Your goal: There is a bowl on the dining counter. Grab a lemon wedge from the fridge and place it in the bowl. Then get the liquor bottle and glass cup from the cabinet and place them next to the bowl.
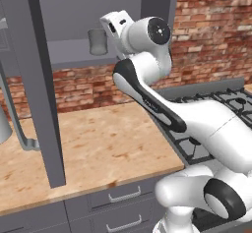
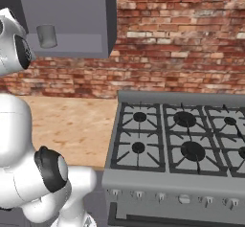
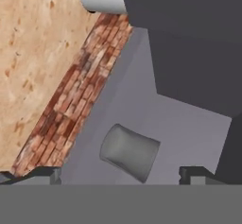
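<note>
Jaws wide (apart) nr glass cup (image 3: 129, 157)

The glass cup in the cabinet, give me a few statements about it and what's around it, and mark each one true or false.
1. The glass cup stands on the cabinet shelf. True.
2. The tool is closed on the cup. False: its fingertips stand wide apart, short of the cup.
3. The cabinet door is open. True.
4. A pot sits on the stove. False: the burners are bare.
5. The wall behind the stove is white tile. False: it is red brick.
</note>
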Controlling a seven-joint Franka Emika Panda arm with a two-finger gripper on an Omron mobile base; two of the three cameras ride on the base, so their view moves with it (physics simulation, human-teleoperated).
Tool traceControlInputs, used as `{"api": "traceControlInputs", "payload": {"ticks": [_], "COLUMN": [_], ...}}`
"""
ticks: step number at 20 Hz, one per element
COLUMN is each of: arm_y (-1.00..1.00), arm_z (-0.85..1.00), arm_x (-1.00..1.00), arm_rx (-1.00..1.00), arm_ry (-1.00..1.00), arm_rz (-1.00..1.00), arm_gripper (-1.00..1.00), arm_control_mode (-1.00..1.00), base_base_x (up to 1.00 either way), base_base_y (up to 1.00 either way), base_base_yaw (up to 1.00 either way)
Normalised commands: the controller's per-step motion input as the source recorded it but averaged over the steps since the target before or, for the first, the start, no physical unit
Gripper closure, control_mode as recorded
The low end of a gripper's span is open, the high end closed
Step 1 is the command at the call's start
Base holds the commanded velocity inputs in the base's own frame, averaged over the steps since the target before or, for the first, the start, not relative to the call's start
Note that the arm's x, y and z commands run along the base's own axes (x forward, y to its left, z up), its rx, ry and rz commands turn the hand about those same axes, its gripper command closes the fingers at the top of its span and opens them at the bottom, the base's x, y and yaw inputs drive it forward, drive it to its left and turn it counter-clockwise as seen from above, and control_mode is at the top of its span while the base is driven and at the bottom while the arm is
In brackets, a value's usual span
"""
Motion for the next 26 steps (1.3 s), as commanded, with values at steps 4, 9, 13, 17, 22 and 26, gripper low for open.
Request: {"api": "traceControlInputs", "payload": {"ticks": [4,9,13,17,22,26], "arm_y": [0.00,0.00,0.00,0.00,0.00,0.00], "arm_z": [0.00,0.00,-0.01,-0.06,-0.07,-0.01], "arm_x": [0.08,0.29,0.26,0.10,0.14,0.27], "arm_rx": [0.00,0.00,0.00,0.00,0.00,0.02], "arm_ry": [0.02,0.04,0.00,0.00,0.00,0.00], "arm_rz": [0.00,0.00,0.00,0.00,0.00,0.00], "arm_gripper": [-1.00,-1.00,-1.00,-1.00,-1.00,-1.00], "arm_control_mode": [-1.00,-1.00,-1.00,-1.00,-1.00,-1.00], "base_base_x": [0.00,0.00,0.00,0.00,0.00,0.00], "base_base_y": [0.00,0.00,0.00,0.00,0.00,0.00], "base_base_yaw": [0.00,0.00,0.00,0.00,0.00,0.00]}}
